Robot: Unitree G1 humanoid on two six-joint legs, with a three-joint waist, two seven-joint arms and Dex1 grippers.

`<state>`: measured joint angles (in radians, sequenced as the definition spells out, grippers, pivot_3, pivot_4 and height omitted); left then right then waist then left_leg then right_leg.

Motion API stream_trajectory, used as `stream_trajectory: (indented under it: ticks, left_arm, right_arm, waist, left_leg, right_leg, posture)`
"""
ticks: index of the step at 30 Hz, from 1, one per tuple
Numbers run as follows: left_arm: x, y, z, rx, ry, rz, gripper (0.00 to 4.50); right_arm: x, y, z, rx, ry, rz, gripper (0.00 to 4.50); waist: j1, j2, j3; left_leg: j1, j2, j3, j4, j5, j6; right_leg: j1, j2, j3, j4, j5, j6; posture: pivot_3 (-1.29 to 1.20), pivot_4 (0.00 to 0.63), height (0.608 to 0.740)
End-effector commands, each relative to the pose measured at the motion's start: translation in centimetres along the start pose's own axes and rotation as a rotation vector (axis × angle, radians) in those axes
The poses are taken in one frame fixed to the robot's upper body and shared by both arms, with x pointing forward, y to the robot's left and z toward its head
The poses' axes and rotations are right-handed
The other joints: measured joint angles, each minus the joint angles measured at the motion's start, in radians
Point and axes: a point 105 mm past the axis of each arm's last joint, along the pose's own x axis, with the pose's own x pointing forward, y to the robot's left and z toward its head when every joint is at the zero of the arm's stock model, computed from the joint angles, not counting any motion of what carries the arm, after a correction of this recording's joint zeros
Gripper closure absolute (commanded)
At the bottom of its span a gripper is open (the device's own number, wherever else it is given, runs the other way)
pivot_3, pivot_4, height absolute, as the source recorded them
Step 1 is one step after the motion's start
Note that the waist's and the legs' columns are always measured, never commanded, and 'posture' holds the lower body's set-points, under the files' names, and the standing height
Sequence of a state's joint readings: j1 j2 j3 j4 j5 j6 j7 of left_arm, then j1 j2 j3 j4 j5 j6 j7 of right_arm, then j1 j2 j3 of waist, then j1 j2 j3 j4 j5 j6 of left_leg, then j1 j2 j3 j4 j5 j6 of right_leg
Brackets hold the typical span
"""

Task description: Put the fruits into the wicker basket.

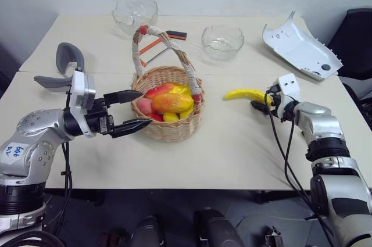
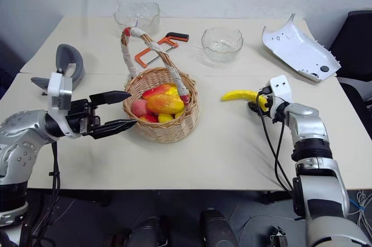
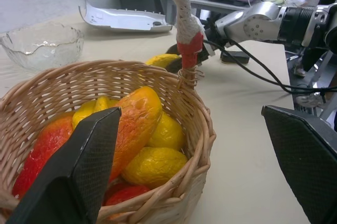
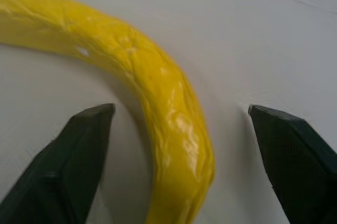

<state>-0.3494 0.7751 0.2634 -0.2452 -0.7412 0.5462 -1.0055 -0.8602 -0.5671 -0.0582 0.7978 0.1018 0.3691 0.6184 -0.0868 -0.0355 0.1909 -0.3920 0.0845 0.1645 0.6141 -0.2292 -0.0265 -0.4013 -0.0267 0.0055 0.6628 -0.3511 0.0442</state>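
Note:
The wicker basket [image 1: 168, 120] stands mid-table, its banded handle [image 1: 165, 43] arching over it. An orange-red mango [image 1: 172, 103] lies inside on top of smaller yellow and red fruits [image 3: 155, 166]. The yellow banana [image 1: 247, 93] rests on the table to the right of the basket. My right gripper [image 1: 260, 103] is at the banana's right end, open. In the right wrist view the banana [image 4: 174, 113] lies between the two fingers, with gaps on both sides. My left gripper [image 1: 145, 107] is open at the basket's left rim, holding nothing.
Two clear glass bowls [image 1: 135, 11] [image 1: 222, 39] sit at the back of the table. A white plastic shell [image 1: 299, 46] lies back right, an orange-and-black tool [image 1: 160, 42] behind the basket, and a grey curved object [image 1: 64, 64] at far left. A black chair [image 1: 357, 40] is at right.

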Motion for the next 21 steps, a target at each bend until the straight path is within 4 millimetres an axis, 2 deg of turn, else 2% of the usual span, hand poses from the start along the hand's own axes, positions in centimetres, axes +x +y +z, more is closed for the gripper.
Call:
stream_trajectory:
  ticks: [1, 3, 7, 10, 12, 15, 17, 21]
  left_arm:
    - [-0.7, -0.4, 1.1, 0.042, -0.01, 0.018, 0.0]
    - [-1.1, -0.4, 1.0, 0.041, -0.003, 0.03, 0.0]
    - [-1.5, -0.5, 0.8, 0.037, 0.002, 0.05, 0.0]
    - [-1.6, -0.6, 0.5, 0.032, 0.004, 0.059, 0.0]
    - [-1.7, -0.7, 0.4, 0.031, 0.005, 0.068, 0.0]
    - [-2.0, -0.9, 0.2, 0.028, 0.006, 0.085, 0.0]
    - [-2.1, -0.9, 0.1, 0.027, 0.007, 0.09, 0.0]
    - [-2.5, -0.7, -0.1, 0.014, -0.012, 0.135, 0.0]
  right_arm:
    - [-0.3, 0.3, 1.2, 0.017, -0.054, 0.063, 1.64]
    - [-0.8, 0.2, 1.8, 0.007, -0.081, 0.093, 2.35]
    - [-2.1, 0.3, 4.8, -0.067, -0.159, 0.157, 3.69]
    - [-2.7, 1.4, 8.4, -0.147, -0.223, 0.19, 3.76]
    - [-3.0, 3.3, 11.0, -0.184, -0.272, 0.253, 3.76]
    - [-3.2, 7.2, 14.5, -0.217, -0.345, 0.385, 3.76]
    - [-3.3, 8.9, 15.6, -0.228, -0.366, 0.443, 3.76]
    - [-3.1, 13.8, 17.4, -0.289, -0.42, 0.601, 3.76]
  waist:
    - [0.001, 0.0, 0.0]
    - [0.0, 0.0, 0.0]
    - [0.001, 0.001, 0.0]
    - [-0.004, 0.002, 0.001]
    - [-0.009, 0.002, 0.001]
    - [-0.021, 0.002, 0.001]
    - [-0.023, 0.001, 0.001]
    - [-0.025, 0.001, 0.001]
  left_leg:
    - [0.0, 0.0, 0.0, 0.0, 0.0, 0.0]
    - [0.001, 0.0, 0.0, 0.0, 0.0, 0.0]
    - [0.001, 0.0, 0.0, 0.0, 0.0, 0.0]
    - [0.001, 0.0, 0.001, 0.0, 0.0, 0.0]
    - [0.001, 0.001, 0.003, 0.0, 0.0, 0.0]
    - [0.001, 0.002, 0.005, 0.0, 0.0, -0.001]
    - [0.001, 0.002, 0.005, 0.0, 0.001, -0.003]
    - [0.0, 0.003, 0.004, 0.0, 0.001, -0.003]
  right_leg:
    - [0.0, 0.0, 0.0, 0.001, 0.0, 0.0]
    - [0.0, 0.0, 0.0, 0.002, 0.0, 0.0]
    - [0.0, 0.0, 0.001, 0.003, 0.0, 0.0]
    - [-0.001, 0.0, 0.001, 0.002, 0.0, 0.0]
    - [-0.002, 0.0, 0.002, 0.004, 0.0, 0.0]
    - [-0.006, 0.0, 0.003, 0.008, 0.0, -0.001]
    - [-0.008, 0.001, 0.003, 0.01, -0.001, -0.002]
    - [-0.008, 0.001, 0.003, 0.01, -0.001, -0.002]
  posture:
    - [0.0, 0.15, 0.74]
    - [0.0, 0.15, 0.74]
    - [0.0, 0.15, 0.74]
    - [0.0, 0.15, 0.74]
    - [0.0, 0.15, 0.74]
    - [0.0, 0.15, 0.74]
    - [0.0, 0.15, 0.74]
    - [0.0, 0.15, 0.74]
